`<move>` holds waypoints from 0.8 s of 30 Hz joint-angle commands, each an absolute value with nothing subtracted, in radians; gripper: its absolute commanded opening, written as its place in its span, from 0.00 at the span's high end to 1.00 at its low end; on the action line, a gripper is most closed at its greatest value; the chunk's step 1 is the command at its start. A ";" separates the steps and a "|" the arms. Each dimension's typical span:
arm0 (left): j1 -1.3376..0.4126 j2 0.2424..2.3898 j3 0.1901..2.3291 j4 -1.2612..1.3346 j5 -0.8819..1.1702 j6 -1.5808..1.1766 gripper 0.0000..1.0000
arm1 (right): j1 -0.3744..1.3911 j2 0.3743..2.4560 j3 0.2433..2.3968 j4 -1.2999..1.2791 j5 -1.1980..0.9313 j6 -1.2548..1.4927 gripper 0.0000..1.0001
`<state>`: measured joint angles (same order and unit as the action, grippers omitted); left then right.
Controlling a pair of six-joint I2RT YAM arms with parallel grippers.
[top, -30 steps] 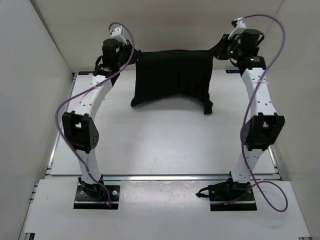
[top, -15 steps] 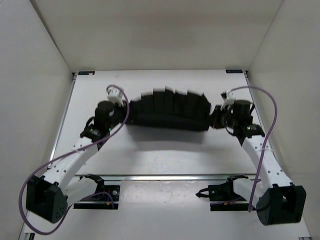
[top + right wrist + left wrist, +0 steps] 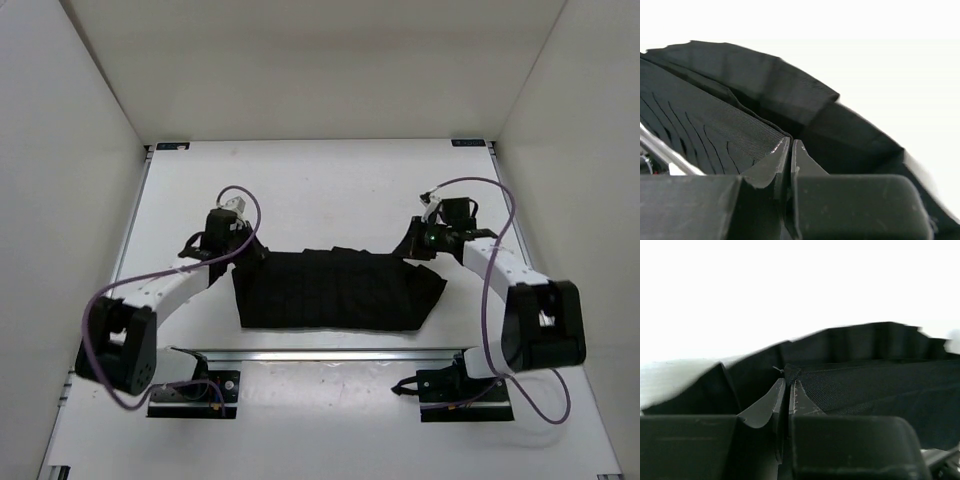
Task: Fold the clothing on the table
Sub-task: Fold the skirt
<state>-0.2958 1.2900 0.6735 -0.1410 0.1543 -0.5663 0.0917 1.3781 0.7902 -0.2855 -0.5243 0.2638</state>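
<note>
Looking down from the top view, the clothing (image 3: 335, 292) lies spread on the table (image 3: 320, 185), close to the front rail (image 3: 330, 355) and between the two arms. The left gripper (image 3: 238, 252) is at its far left corner and the right gripper (image 3: 418, 243) at its far right corner, both low over the table. Each appears to hold one end of the same far edge. I judge this is to hold the cloth taut and square across its width, so the edge can travel as one straight line when it is folded over. The near edge rests on the table, and the right side bulges a little past the right gripper.

In the left wrist view, the left gripper (image 3: 788, 382) has its jaws pressed almost together, pinching a thin hem of the clothing (image 3: 875, 377) at the very tips. The fabric runs off to the right in a tight band, which suggests tension toward the other arm.

In the right wrist view, the right gripper (image 3: 790, 144) is likewise clamped on a fabric edge. The pleated clothing (image 3: 710, 120) falls away to the left, with a second layer behind it.
</note>
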 commanded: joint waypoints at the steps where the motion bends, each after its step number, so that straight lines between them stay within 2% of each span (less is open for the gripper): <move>1: -0.253 1.367 0.701 -0.121 0.011 -0.555 1.00 | 0.086 1.469 0.870 -0.224 -0.413 0.224 1.00; 10: -0.239 1.589 0.831 -0.129 0.008 -0.520 1.00 | 0.107 1.520 0.865 -0.118 -0.337 0.233 1.00; 12: -0.236 1.635 0.867 -0.146 0.026 -0.509 0.96 | 0.098 1.519 0.870 -0.126 -0.322 0.210 0.96; 14: -0.235 1.644 0.909 -0.155 0.058 -0.486 0.83 | 0.074 1.517 0.876 -0.124 -0.314 0.199 0.89; 15: -0.233 1.644 0.920 -0.152 0.066 -0.479 0.66 | 0.057 1.514 0.880 -0.124 -0.328 0.192 0.82; 16: -0.241 1.643 0.937 -0.156 0.078 -0.466 0.45 | 0.051 1.509 0.885 -0.130 -0.336 0.193 0.74; 17: -0.239 1.634 0.955 -0.167 0.080 -0.457 0.34 | 0.029 1.505 0.909 -0.139 -0.342 0.190 0.70; 18: -0.233 1.619 0.965 -0.166 0.084 -0.450 0.15 | 0.015 1.496 0.928 -0.146 -0.351 0.193 0.60; 19: -0.236 1.608 0.980 -0.170 0.095 -0.443 0.01 | 0.012 1.479 0.949 -0.155 -0.347 0.196 0.49; 20: -0.236 1.591 1.006 -0.175 0.103 -0.427 0.01 | 0.008 1.476 0.962 -0.172 -0.354 0.205 0.39; 22: -0.233 1.566 1.055 -0.222 0.095 -0.407 0.02 | 0.015 1.422 1.001 -0.199 -0.342 0.199 0.26; 24: -0.262 1.533 1.124 -0.334 -0.027 -0.382 0.01 | 0.041 1.384 1.014 -0.247 -0.287 0.193 0.11</move>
